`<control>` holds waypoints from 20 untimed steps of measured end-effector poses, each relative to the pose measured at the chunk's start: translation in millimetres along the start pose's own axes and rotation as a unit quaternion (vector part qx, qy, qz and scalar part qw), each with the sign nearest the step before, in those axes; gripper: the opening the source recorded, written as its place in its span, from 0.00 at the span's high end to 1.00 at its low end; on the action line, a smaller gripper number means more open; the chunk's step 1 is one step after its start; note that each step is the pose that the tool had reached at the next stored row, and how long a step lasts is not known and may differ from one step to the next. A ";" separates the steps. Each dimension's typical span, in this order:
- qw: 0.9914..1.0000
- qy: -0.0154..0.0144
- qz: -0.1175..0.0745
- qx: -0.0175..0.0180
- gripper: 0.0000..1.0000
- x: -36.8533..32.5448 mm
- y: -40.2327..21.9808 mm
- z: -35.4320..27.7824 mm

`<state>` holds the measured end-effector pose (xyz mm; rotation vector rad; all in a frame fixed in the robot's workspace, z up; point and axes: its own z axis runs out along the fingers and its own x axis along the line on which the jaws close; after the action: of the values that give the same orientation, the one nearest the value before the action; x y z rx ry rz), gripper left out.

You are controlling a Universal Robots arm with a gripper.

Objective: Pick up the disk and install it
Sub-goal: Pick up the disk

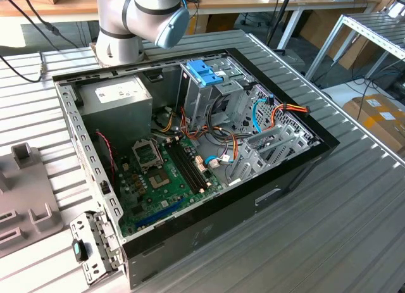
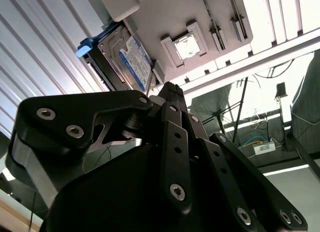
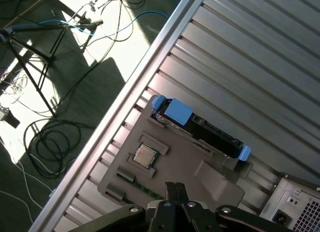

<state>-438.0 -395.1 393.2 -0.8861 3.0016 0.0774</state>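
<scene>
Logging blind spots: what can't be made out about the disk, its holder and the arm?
Second wrist view: the black body of the claw covers part of the disk.
First wrist view: a raised edge of the grey holder hides how the disk sits in it.
Exterior view: the holder is cut off by the left edge, the arm by the top edge.
</scene>
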 end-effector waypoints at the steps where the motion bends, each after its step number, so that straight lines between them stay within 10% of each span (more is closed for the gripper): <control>1: 1.000 0.000 -0.001 0.000 0.89 0.0 0.0 0.0; 20: 1.000 0.001 -0.025 -0.001 0.89 0.0 0.0 0.0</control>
<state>-438.0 -395.1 393.2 -0.9627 2.9793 0.0779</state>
